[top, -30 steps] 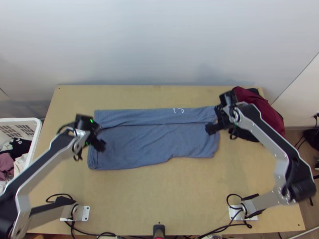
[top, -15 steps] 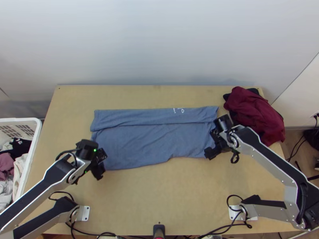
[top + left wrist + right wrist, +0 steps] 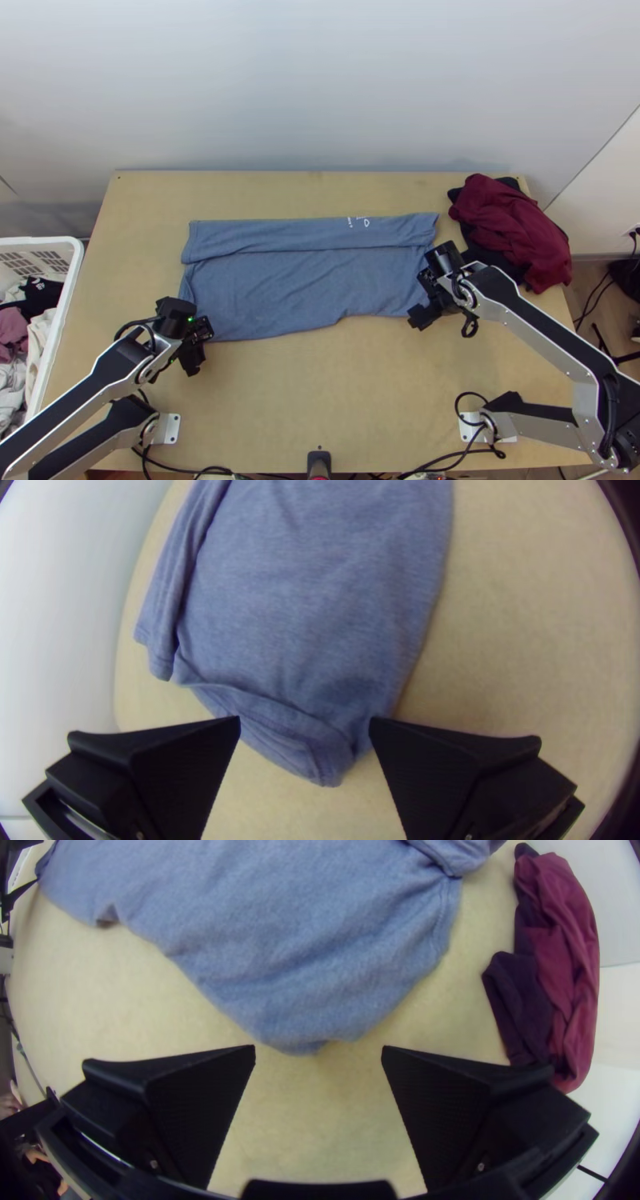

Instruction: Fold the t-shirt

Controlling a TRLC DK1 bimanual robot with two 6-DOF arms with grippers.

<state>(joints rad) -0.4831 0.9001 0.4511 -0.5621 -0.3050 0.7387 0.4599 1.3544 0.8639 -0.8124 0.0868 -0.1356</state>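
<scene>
Blue t-shirt point(image 3: 296, 292) mid-bench point(image 3: 320, 392), spread lengthwise, far strip folded over. Left end effector point(image 3: 200, 345) wide at near left corner; right end effector point(image 3: 423, 296) wide, by near right corner.

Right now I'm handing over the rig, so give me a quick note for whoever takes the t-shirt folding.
Left gripper: open at the shirt's near left corner.
Right gripper: open by the near right corner, holding nothing.
T-shirt: laid lengthwise between them, mostly smooth.
Done: a long strip lies folded over along the far side.
Left: grip both near corners, then probably fold the near side away from the arms.
</scene>
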